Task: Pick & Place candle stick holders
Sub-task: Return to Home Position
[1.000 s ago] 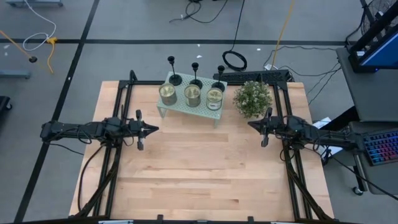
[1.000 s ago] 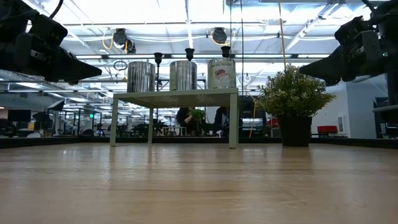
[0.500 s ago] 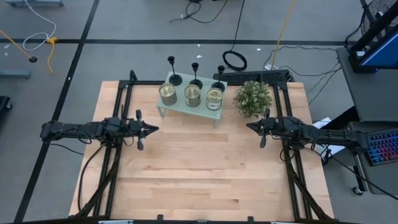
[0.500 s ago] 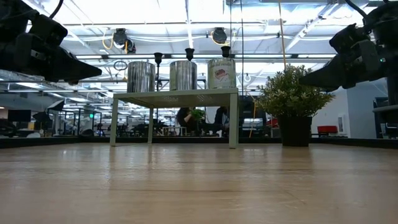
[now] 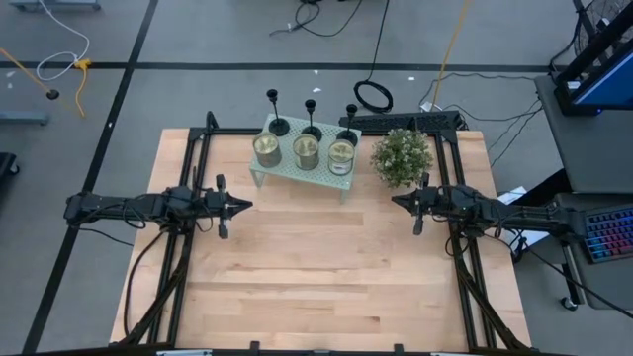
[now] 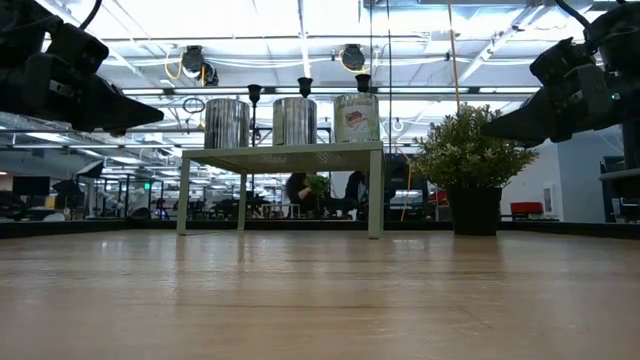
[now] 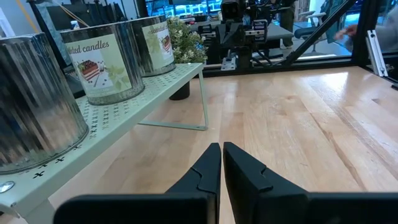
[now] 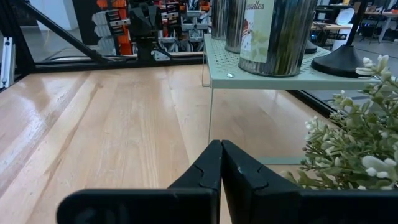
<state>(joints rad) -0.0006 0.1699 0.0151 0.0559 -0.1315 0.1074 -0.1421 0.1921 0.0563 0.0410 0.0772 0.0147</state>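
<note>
From above, the three candle stick holders [image 5: 312, 130] stand in a row along the back edge of the shelf [image 5: 297, 172], upper centre of frame, with their round bases showing. The low view shows their cups, and the left one's stem in the gap between two candle tins [image 6: 295, 120]. The stems are upright. Wrist views show the left gripper [image 7: 221, 148] and right gripper [image 8: 221, 144] pressed closed and empty.

Candle stick holders [image 6: 305, 87] mostly behind tins [image 6: 294, 121]
</note>
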